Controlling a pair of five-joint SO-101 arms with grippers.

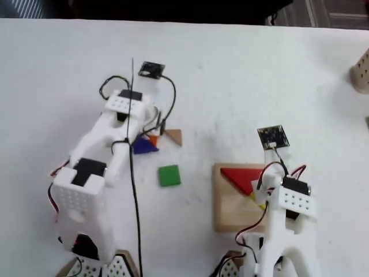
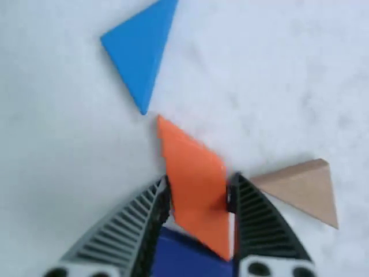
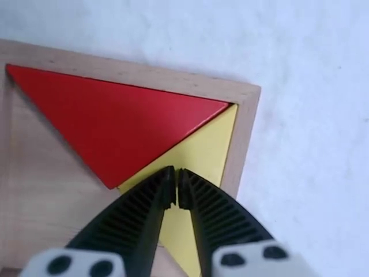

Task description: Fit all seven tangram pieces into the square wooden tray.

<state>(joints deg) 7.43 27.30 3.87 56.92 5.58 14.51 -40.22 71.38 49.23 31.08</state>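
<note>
My left gripper [image 2: 199, 183] is shut on the orange parallelogram [image 2: 193, 167], one finger on each long side. A dark blue piece [image 2: 184, 259] lies under it between the fingers. A lighter blue triangle [image 2: 141, 49] and a tan triangle [image 2: 302, 187] lie apart on the table. From above, the left gripper [image 1: 154, 134] sits beside the tan triangle [image 1: 174, 137] and the blue piece [image 1: 144, 146]. The square wooden tray [image 3: 242, 138] holds a red triangle [image 3: 121, 127] and a yellow triangle [image 3: 202, 153]. My right gripper [image 3: 176, 187] is shut, empty, over the yellow one.
A green square [image 1: 169, 175] lies alone between the left arm and the tray [image 1: 222, 216]. Small dark circuit boards on cables are mounted at the gripper ends of both arms. A pegged wooden block [image 1: 361, 72] stands at the right edge.
</note>
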